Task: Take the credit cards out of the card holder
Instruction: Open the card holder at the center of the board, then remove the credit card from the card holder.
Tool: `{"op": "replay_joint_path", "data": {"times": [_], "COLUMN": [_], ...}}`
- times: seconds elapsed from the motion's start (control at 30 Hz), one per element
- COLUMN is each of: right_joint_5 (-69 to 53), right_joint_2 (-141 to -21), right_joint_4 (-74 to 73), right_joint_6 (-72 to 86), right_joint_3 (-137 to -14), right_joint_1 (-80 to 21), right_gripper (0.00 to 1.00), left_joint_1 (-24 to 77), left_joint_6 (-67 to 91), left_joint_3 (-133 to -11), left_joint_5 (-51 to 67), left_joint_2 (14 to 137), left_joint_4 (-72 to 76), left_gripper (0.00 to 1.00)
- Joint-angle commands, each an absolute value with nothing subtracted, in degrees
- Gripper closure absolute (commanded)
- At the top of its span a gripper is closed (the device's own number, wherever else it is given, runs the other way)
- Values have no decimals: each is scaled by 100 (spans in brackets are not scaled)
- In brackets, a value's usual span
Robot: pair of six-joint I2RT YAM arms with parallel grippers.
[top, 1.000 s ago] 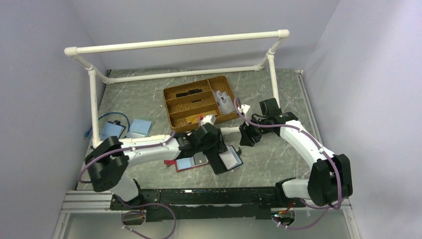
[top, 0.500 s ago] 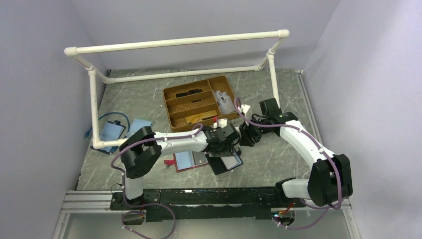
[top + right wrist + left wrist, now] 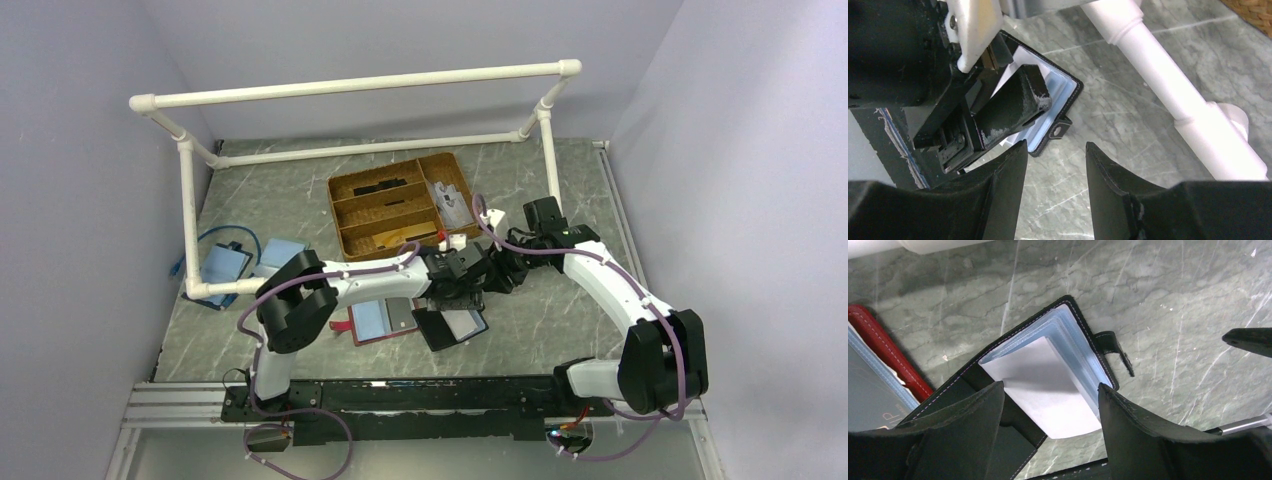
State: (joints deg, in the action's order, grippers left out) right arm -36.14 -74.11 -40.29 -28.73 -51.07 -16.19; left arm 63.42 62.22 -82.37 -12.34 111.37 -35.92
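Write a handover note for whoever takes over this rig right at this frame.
Left gripper: open over the card holder, one finger on each side of a pale card on the top sleeve. Nothing is gripped.
Right gripper: open and empty, above the table by the holder's clasp corner.
Card holder: lies open on the table beside the red-edged wallet.
Done: the holder is open, and no card is in either gripper.
Left to do: pinch the pale card and draw it out, then check the other sleeves. The pictures do not show whether those hold cards.
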Motion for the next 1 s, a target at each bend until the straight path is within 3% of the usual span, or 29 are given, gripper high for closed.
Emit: {"op": "replay_joint_path", "data": {"times": [0.0,0.23,0.63,0.73,0.97], "right_joint_5": [-3747,-3779,-3914,-3950,-4367], "right_joint_2": [-7357,-7346,-7327,-7315,-7246], "right_joint_4": [-3920,-3933,-3962,-3977,-4080], "right_joint_6": [-2846,-2847,-2864,-2886,-3130], "right_joint_3": [-5292,-5291,-5316,-5309,-5278], "right_joint_1": [-1588,-1573,-1556,-1547,-1566], "right_gripper": [51,51,51,51,52], "left_joint_1": [6354,6356,6346,6325,6276], "left_joint_6": [6381,6396,6272,6340,6259], "left_joint_3": [-8656,-8642,-8354,-8297,-7584], "left_joint_5": [-1322,-1398,-1410,-1575,-1329], "left_joint_2": [11387,11339,11188,11112,10613], "left_joint_4": [-4137,-4339,-4400,-4611,-4087], "left_gripper": [26,36,38,44,47]}}
